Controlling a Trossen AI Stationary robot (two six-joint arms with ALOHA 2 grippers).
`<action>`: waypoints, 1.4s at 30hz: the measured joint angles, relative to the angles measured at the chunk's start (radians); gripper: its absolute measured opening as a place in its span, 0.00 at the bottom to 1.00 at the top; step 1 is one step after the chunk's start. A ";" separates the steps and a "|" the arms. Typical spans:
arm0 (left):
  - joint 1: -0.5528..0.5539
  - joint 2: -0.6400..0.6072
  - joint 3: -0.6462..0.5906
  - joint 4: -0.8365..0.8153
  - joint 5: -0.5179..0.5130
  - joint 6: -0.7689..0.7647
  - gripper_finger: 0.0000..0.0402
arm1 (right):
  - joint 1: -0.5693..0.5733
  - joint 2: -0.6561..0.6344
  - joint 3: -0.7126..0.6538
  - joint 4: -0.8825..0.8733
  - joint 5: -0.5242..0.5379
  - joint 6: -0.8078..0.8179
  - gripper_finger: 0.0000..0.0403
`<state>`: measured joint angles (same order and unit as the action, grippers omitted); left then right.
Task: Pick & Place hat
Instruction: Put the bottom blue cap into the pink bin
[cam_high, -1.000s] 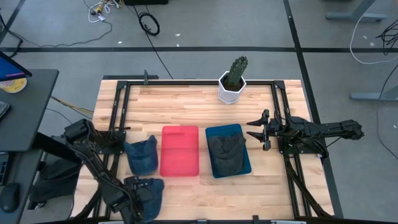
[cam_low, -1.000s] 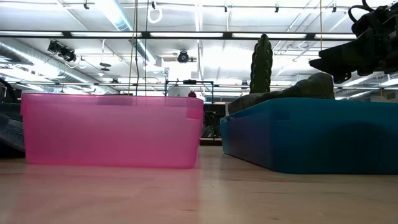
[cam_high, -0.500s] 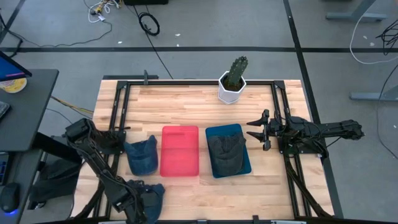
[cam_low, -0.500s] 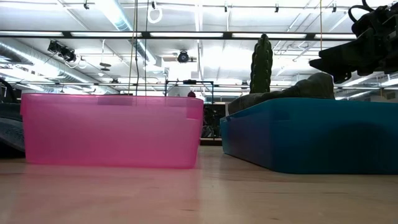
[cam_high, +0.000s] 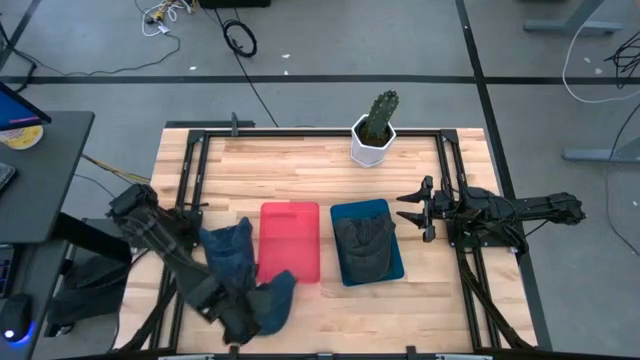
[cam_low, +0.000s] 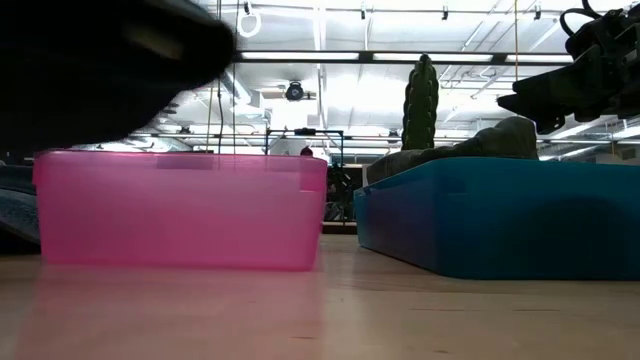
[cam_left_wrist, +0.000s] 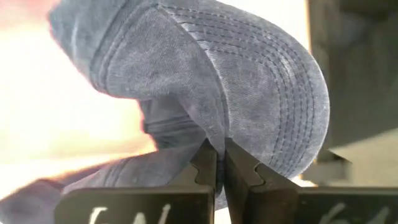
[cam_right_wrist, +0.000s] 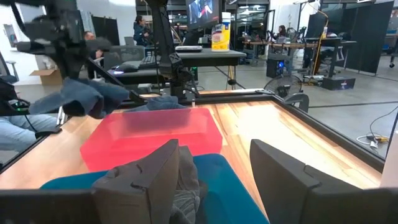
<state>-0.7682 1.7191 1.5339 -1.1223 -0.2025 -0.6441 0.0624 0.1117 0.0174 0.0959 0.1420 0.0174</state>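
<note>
The carry step looks to be in hand: the left gripper (cam_left_wrist: 216, 163) has its jaws pinching a fold of the blue hat (cam_high: 268, 300) and holds it up off the bench (cam_high: 300, 155), near the front edge and just off the front left corner of the pink bin (cam_high: 290, 243). In the left wrist view the two dark fingers are pressed together on the cloth, with the hat's brim sticking out past them. A second blue hat (cam_high: 228, 250) lies on the bench just beside the pink bin's left wall, and a grey hat (cam_high: 363, 245) sits in the blue bin (cam_high: 390, 262) on the pink bin's right.

The next move probably calls for swinging the held hat over the pink bin, which shows nothing inside it, and spreading the jaws once the cloth hangs within its walls; the drooping brim could catch on the rim.

The left arm reaches low and far forward from its base, the wrist bent toward the pink bin. The right gripper (cam_high: 418, 207) waits beyond the blue bin's right side, jaws spread, well apart from the hats. A potted cactus (cam_high: 377, 125) stands behind the bins.
</note>
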 joint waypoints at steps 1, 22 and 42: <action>0.027 0.000 0.011 -0.011 -0.014 0.032 0.03 | 0.000 0.000 0.000 0.000 0.000 0.000 0.51; 0.400 0.002 0.030 -0.014 -0.111 0.427 0.04 | 0.000 0.000 0.000 0.000 0.000 0.000 0.51; 0.430 0.010 0.029 -0.022 -0.119 0.421 0.04 | 0.000 0.000 0.000 0.000 0.000 0.000 0.51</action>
<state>-0.3382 1.7294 1.5627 -1.1446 -0.3212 -0.2234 0.0626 0.1117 0.0174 0.0959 0.1421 0.0174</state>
